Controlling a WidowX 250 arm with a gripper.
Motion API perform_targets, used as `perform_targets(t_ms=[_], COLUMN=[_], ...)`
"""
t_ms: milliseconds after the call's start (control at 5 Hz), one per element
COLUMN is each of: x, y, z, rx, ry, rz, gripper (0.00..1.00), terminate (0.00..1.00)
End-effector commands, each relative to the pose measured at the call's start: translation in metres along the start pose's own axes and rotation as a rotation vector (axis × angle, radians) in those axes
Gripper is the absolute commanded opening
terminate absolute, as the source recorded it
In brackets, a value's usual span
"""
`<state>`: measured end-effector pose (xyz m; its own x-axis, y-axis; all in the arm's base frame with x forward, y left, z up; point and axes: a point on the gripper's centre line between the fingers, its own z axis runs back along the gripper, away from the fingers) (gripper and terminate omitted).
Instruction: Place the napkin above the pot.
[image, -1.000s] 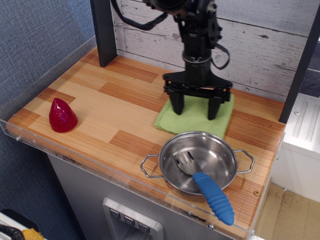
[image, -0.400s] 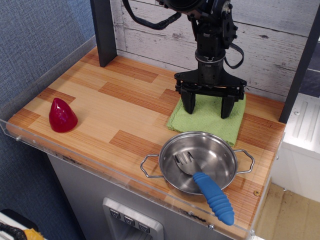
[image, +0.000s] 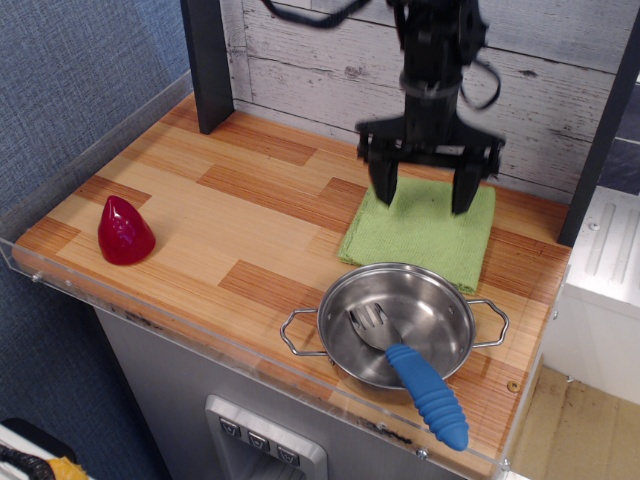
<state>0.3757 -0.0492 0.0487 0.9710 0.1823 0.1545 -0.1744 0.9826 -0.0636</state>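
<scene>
The light-green napkin (image: 420, 238) lies flat on the wooden table, just behind the pot and touching its far rim. The pot (image: 396, 322) is a shiny steel pan with two wire loop handles at the front right, and a blue-handled fork (image: 418, 386) rests in it. My gripper (image: 424, 196) hangs over the napkin's far half with its two black fingers spread wide. It is open and empty, lifted clear of the cloth.
A red cone-shaped object (image: 124, 231) sits at the table's left front. A dark post (image: 208, 62) stands at the back left. A white plank wall runs behind. A clear plastic lip (image: 150, 320) edges the table's front and left.
The gripper slid the napkin to the right, then rose off it with fingers still spread. The napkin now lies flat behind the pot. Pot, fork and red object have not moved.
</scene>
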Motion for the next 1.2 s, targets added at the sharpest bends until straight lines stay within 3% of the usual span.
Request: perform_targets(t_ms=[0, 400, 800, 1000], x=[0.018, 0.016, 0.01, 0.015], y=[0.001, 0.05, 0.117, 0.146], z=[0.067, 0.081, 0.093, 0.09], rx=[-0.013, 0.067, 0.128, 0.149], ry=[-0.102, -0.097, -0.095, -0.108], rz=[0.034, 0.117, 0.065, 0.11], gripper=[1.0, 1.0, 1.0, 1.0], terminate=[0.0, 0.0, 0.0, 0.0])
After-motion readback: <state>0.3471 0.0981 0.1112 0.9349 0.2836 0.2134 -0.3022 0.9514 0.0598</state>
